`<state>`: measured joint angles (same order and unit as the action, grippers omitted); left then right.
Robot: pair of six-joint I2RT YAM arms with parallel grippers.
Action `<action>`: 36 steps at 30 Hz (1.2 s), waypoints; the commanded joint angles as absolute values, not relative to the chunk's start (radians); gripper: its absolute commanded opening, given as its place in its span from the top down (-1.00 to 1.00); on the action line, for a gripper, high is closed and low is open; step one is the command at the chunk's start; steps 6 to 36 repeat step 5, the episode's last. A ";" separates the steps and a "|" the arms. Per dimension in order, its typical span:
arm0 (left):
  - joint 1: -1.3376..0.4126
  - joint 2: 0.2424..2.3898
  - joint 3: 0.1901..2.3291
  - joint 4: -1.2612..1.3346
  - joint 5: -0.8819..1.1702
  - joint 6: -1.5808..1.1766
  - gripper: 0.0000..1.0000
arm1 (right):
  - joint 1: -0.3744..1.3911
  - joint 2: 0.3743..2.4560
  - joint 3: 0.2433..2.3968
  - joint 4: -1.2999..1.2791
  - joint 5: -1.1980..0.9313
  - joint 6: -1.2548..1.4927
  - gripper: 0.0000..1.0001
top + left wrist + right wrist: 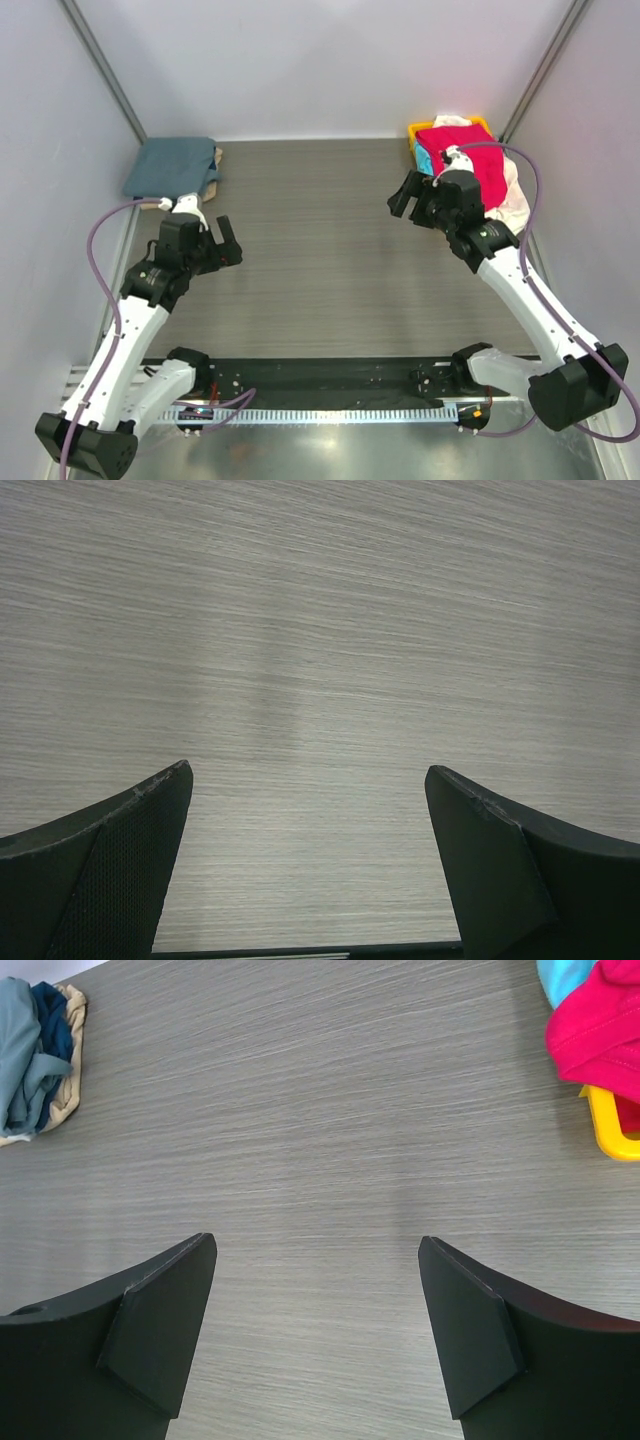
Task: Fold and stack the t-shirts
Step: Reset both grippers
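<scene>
A folded slate blue-grey t-shirt [172, 165] tops a small stack at the back left, with navy and tan edges beneath; the stack also shows in the right wrist view [35, 1055]. A red t-shirt [470, 155] lies heaped with turquoise [425, 160] and cream [512, 195] ones at the back right. My left gripper [228, 245] is open and empty over bare table, in front of the stack. My right gripper [405, 203] is open and empty, just left of the heap. Both wrist views show wide-apart fingers [130, 850] [165, 1325] with only table between them.
A yellow plastic basket [415, 130] holds the heap of shirts at the back right; its rim shows in the right wrist view [610, 1125]. Grey walls stand on three sides. A black strip and metal rail run along the near edge by the arm bases.
</scene>
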<state>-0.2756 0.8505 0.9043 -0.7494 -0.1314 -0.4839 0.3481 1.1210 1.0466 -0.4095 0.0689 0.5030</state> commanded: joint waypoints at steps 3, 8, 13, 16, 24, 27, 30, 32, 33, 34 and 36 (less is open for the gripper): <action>-0.279 0.844 0.916 -0.732 -0.120 -0.462 -0.99 | 0.362 1.135 1.078 -0.354 0.117 0.496 -0.77; -0.279 0.842 0.916 -0.732 -0.121 -0.463 -0.99 | 0.374 1.135 1.072 -0.342 0.114 0.491 -0.79; -0.279 0.842 0.916 -0.732 -0.121 -0.463 -0.99 | 0.374 1.135 1.072 -0.342 0.114 0.491 -0.79; -0.279 0.842 0.916 -0.732 -0.121 -0.463 -0.99 | 0.374 1.135 1.072 -0.342 0.114 0.491 -0.79; -0.279 0.842 0.916 -0.732 -0.121 -0.463 -0.99 | 0.374 1.135 1.072 -0.342 0.114 0.491 -0.79; -0.279 0.842 0.916 -0.732 -0.121 -0.463 -0.99 | 0.374 1.135 1.072 -0.342 0.114 0.491 -0.79; -0.279 0.842 0.916 -0.732 -0.121 -0.463 -0.99 | 0.374 1.135 1.072 -0.342 0.114 0.491 -0.79; -0.279 0.842 0.916 -0.732 -0.121 -0.463 -0.99 | 0.374 1.135 1.072 -0.342 0.114 0.491 -0.79; -0.279 0.842 0.916 -0.732 -0.121 -0.463 -0.99 | 0.374 1.135 1.072 -0.342 0.114 0.491 -0.79; -0.279 0.842 0.916 -0.732 -0.121 -0.463 -0.99 | 0.374 1.135 1.072 -0.342 0.114 0.491 -0.79; -0.279 0.842 0.916 -0.732 -0.121 -0.463 -0.99 | 0.374 1.135 1.072 -0.342 0.114 0.491 -0.79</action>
